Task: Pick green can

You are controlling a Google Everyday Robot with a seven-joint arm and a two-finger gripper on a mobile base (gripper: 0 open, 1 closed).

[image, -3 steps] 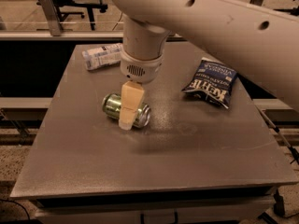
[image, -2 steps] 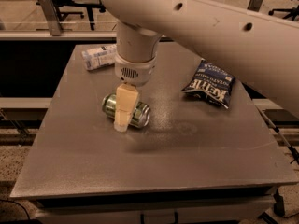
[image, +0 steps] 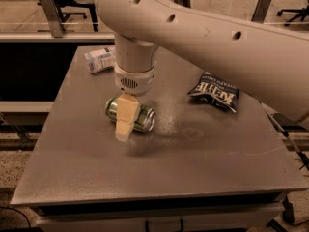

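Note:
The green can (image: 145,120) lies on its side on the grey table (image: 193,163), left of the middle. My gripper (image: 127,122) hangs straight down over it from the big white arm. It is open and straddles the can's middle. One pale finger (image: 125,120) stands in front of the can with its tip near the table top. The other finger is hidden behind the can. The can rests on the table.
A clear plastic bottle with a white label (image: 100,59) lies at the back left of the table. A dark blue chip bag (image: 214,92) lies to the right of the can. The white arm crosses the upper right of the view.
My gripper has moved a little to the left along the can and come lower around it. The can, bottle and bag have not moved.

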